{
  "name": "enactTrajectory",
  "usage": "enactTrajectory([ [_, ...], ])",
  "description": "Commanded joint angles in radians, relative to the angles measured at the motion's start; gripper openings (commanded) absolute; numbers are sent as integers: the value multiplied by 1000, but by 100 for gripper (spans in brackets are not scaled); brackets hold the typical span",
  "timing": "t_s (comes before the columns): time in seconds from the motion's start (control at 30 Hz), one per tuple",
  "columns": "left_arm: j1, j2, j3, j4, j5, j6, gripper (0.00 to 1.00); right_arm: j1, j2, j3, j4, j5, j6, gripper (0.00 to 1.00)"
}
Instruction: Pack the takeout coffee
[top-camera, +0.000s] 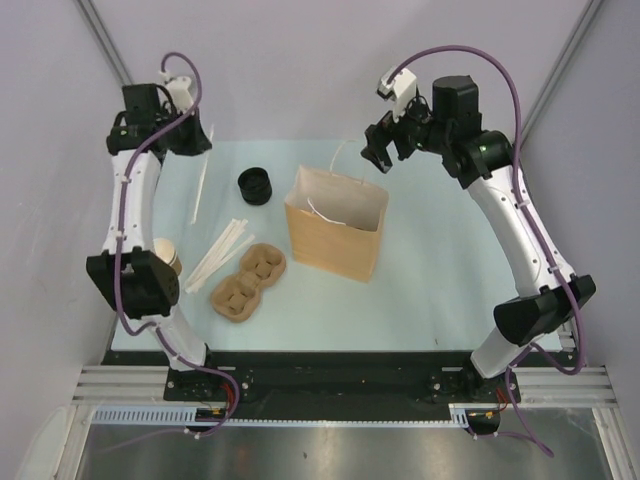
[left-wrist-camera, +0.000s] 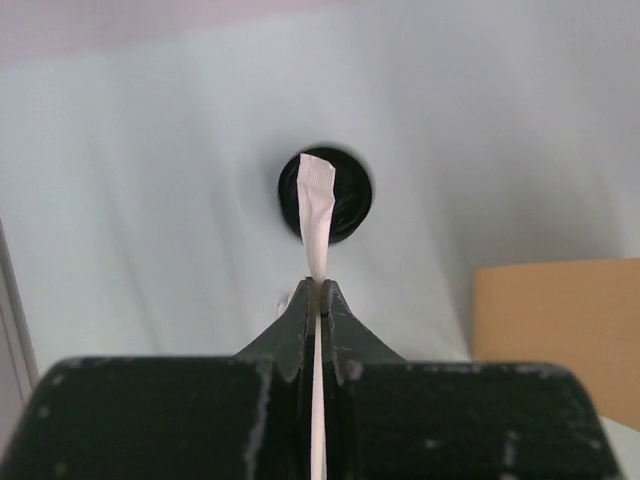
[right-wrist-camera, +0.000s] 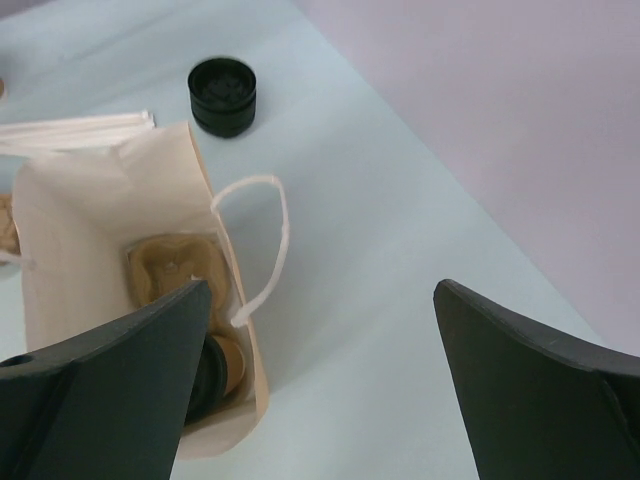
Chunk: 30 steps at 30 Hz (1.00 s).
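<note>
Status: the coffee cup (right-wrist-camera: 228, 362), brown with a black lid, lies inside the paper bag (right-wrist-camera: 110, 180) next to a pulp carrier (right-wrist-camera: 180, 262). A finger hides part of the cup, so it only appears to rest on the bag floor. The main packing step is judged done.

Left gripper (left-wrist-camera: 318, 290): jaws clamped on a wrapped straw (left-wrist-camera: 318, 205), off to the bag's side. Remaining: probably adding the straw.

Right gripper (right-wrist-camera: 322, 295): jaws wide apart, empty, above the bag.
</note>
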Motion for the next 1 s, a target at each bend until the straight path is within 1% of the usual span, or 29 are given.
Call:
enactTrajectory([
  [0.0, -2, -79, 179, 108, 255, -82, 0, -9, 38, 163, 68, -42, 45, 100],
  [0.03, -2, -90, 185, 150, 312, -101, 0, -10, 53, 186, 68, -48, 52, 100],
  [0.07, -2, -108, 168, 203, 409, -124, 0, -10, 62, 231, 62, -54, 59, 99],
  [0.1, -2, -126, 147, 336, 460, -188, 0, -10, 66, 248, 60, -71, 68, 100],
  [0.13, -11, -170, 118, 413, 499, -219, 0, -10, 73, 259, 62, -82, 89, 100],
  [0.17, -19, -194, 54, 490, 539, -245, 0, -10, 70, 266, 68, -94, 98, 100],
  [0.2, -28, -214, 21, 631, 548, -286, 0, -9, 67, 263, 71, -112, 108, 100],
  [0.23, -58, -249, -2, 690, 559, -294, 0, -4, 63, 257, 77, -115, 115, 100],
  [0.3, -98, -264, -37, 803, 588, -286, 0, -3, 49, 243, 83, -126, 125, 100],
  [0.33, -153, -268, -34, 821, 597, -273, 0, -1, 44, 243, 83, -135, 129, 99],
  [0.47, -262, -249, -20, 828, 642, -187, 0, 10, 20, 222, 80, -151, 126, 97],
  [0.5, -281, -245, -25, 866, 651, -164, 0, 11, 15, 213, 79, -134, 122, 97],
  [0.57, -335, -226, -33, 888, 691, -148, 0, 10, 4, 184, 76, -117, 123, 96],
  [0.67, -404, -205, -28, 884, 712, -104, 0, 2, -3, 179, 56, -94, 146, 96],
  [0.73, -440, -183, -27, 848, 725, -85, 0, -10, -11, 174, 46, -82, 164, 95],
  [0.83, -467, -180, -89, 851, 735, -128, 0, -41, -37, 122, 42, -66, 184, 95],
  [0.87, -471, -189, -162, 867, 739, -128, 0, -52, -46, 83, 46, -65, 191, 95],
  [0.9, -477, -200, -204, 906, 734, -159, 0, -61, -57, 66, 48, -63, 195, 95],
  [0.97, -499, -223, -296, 942, 714, -158, 0, -87, -79, 30, 55, -65, 212, 95],
])
